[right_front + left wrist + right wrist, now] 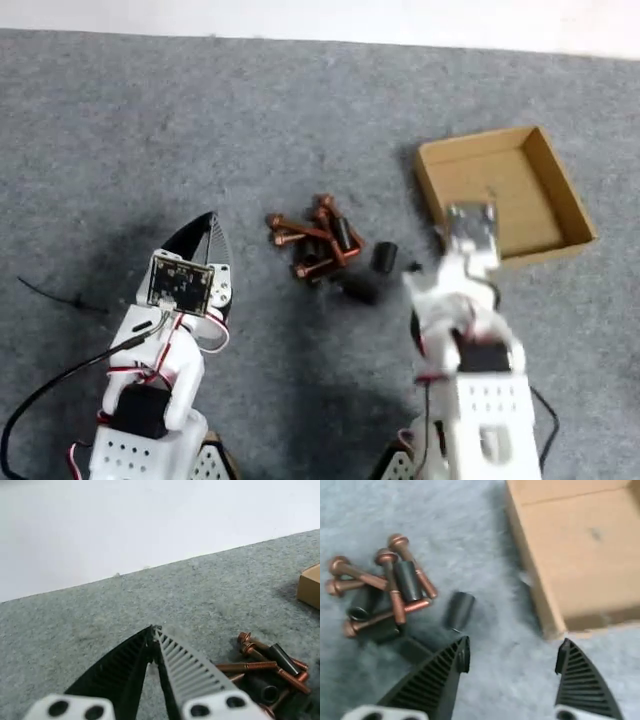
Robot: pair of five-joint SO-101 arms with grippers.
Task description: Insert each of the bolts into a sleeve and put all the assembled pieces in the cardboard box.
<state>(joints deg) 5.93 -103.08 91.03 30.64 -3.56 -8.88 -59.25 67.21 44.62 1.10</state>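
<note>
Bolts, five, heaped with about four sleeves beside one cardboard box; left gripper clenched, right gripper released.

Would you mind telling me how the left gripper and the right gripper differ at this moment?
The left gripper is shut; the right gripper is wide open. The left gripper sits over bare carpet to one side of the bolt pile; the right gripper is close to a corner of the cardboard box. Both hold nothing.
</note>
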